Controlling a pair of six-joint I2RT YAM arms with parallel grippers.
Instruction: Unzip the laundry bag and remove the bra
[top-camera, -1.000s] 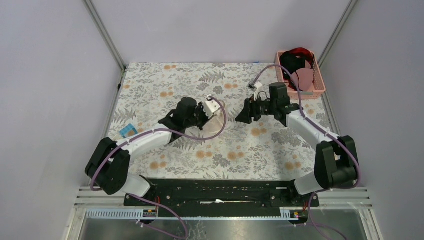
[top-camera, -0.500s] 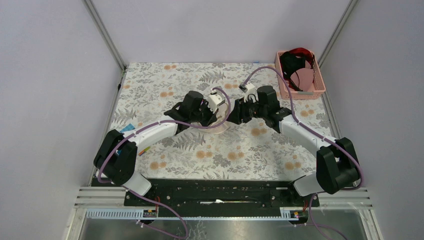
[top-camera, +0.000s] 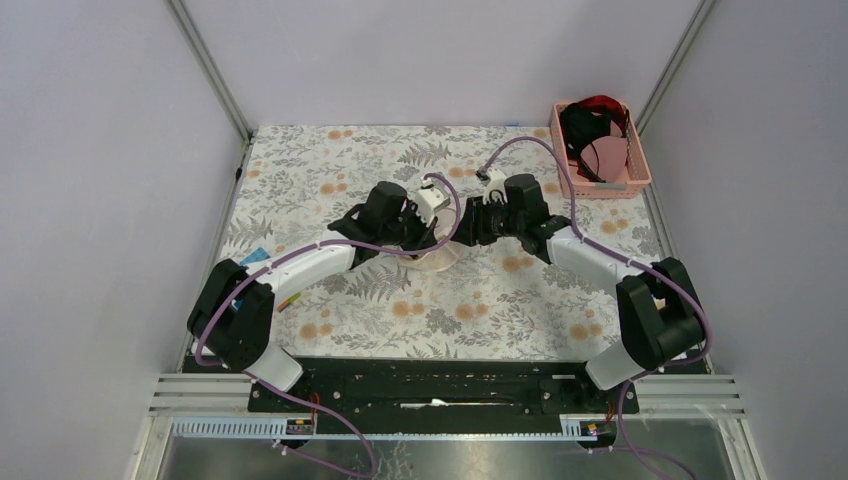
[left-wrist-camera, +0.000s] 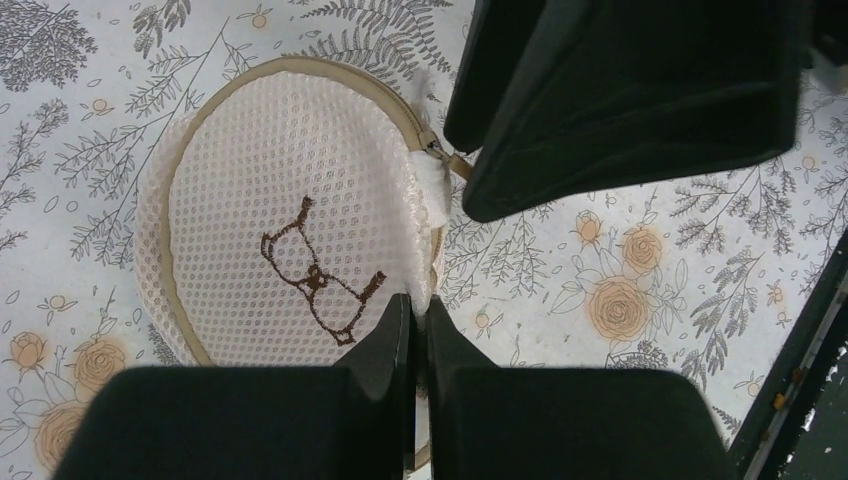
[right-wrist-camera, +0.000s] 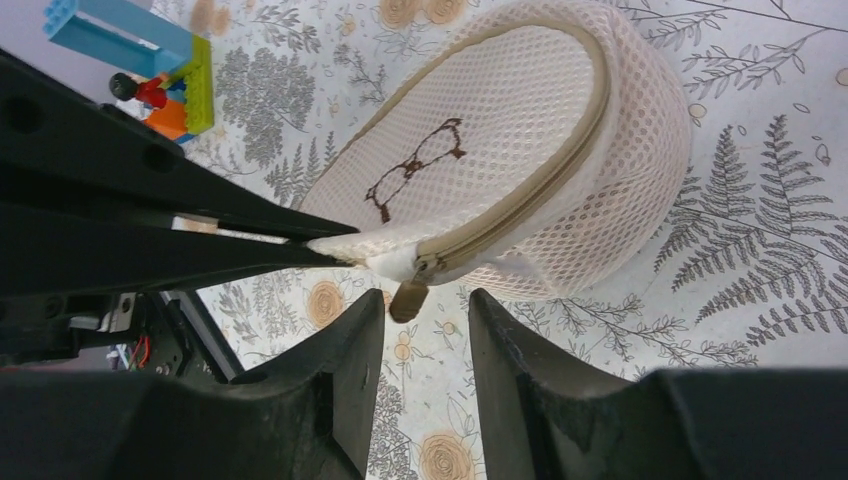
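The laundry bag (left-wrist-camera: 280, 220) is a round cream mesh case with a brown line drawing, zipped shut and tilted up off the floral cloth; it also shows in the right wrist view (right-wrist-camera: 520, 150) and, mostly hidden by the arms, in the top view (top-camera: 440, 258). My left gripper (left-wrist-camera: 418, 305) is shut on a white fabric tab at the bag's rim beside the zip end. My right gripper (right-wrist-camera: 425, 310) is open, its jaws on either side of the tan zip pull (right-wrist-camera: 405, 298), apart from it. The bra is hidden.
A pink slatted basket (top-camera: 634, 176) with black and red garments stands at the back right corner. A small blue and green toy block piece (right-wrist-camera: 150, 60) lies on the cloth left of the bag, also in the top view (top-camera: 256, 262).
My right gripper has moved left toward the bag until its open jaws flank the zip pull. My left gripper moved a little up and right with the bag's edge, then stayed.
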